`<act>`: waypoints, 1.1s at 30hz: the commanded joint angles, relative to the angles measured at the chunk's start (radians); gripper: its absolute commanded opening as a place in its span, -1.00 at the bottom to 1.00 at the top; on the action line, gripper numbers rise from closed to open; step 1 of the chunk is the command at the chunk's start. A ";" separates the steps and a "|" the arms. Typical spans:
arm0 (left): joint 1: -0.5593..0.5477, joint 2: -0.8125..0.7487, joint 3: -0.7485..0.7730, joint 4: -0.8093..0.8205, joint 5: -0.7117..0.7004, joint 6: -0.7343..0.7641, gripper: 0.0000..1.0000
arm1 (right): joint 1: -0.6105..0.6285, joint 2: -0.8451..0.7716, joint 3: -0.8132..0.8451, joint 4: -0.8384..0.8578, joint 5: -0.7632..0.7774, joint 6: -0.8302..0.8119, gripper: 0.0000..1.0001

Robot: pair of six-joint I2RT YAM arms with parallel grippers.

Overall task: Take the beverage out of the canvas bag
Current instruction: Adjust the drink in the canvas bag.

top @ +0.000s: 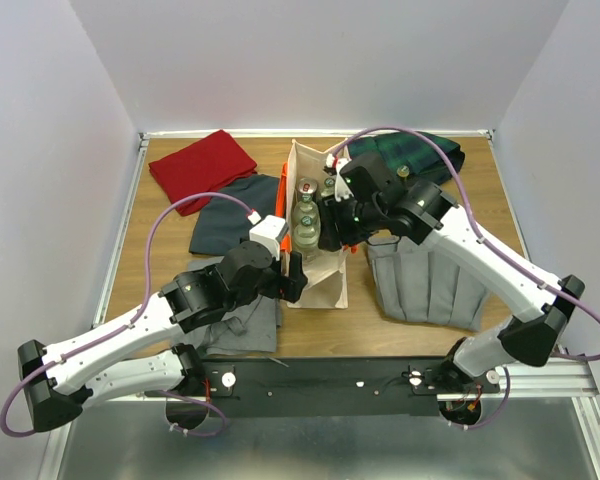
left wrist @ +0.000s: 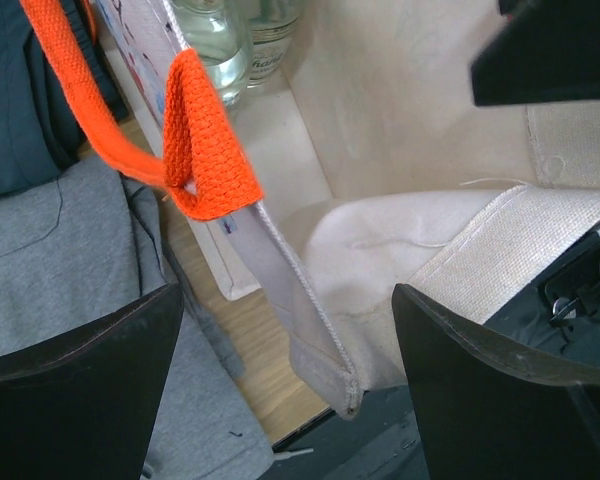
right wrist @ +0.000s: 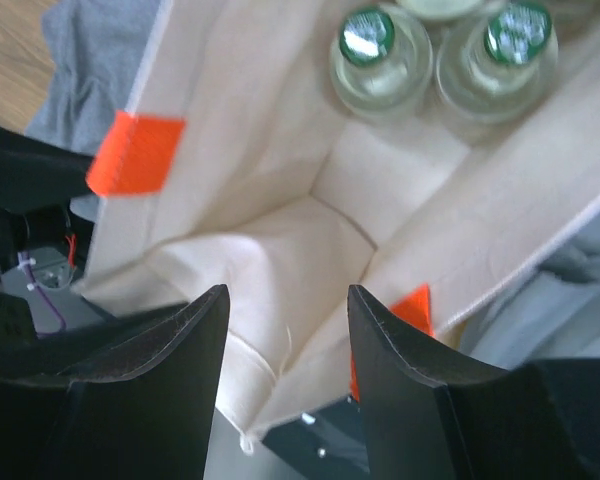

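Observation:
The beige canvas bag [top: 320, 270] with orange handles stands open in the middle of the table. Several clear glass bottles [top: 306, 222] stand in its far half. In the right wrist view two green-capped bottles [right wrist: 373, 55] show from above. My left gripper [top: 296, 272] is open at the bag's near left corner. In the left wrist view [left wrist: 288, 295] its jaws straddle the bag's rim [left wrist: 310, 300], below an orange handle loop [left wrist: 205, 140], without touching it. My right gripper [top: 332, 222] is open and empty over the bag's mouth [right wrist: 286, 292], above the bare inside [right wrist: 270, 230] near the bottles.
A red cloth [top: 200, 160] and a dark grey garment [top: 230, 215] lie at the back left. A dark green plaid cloth [top: 415, 155] and a grey garment [top: 425, 280] lie on the right. Another grey cloth [top: 242, 322] lies under my left arm. A black rail [top: 330, 375] runs along the near edge.

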 commanded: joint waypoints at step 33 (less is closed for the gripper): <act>-0.003 0.041 0.097 -0.179 -0.160 -0.020 0.98 | 0.013 0.261 0.131 0.172 0.239 -0.218 0.32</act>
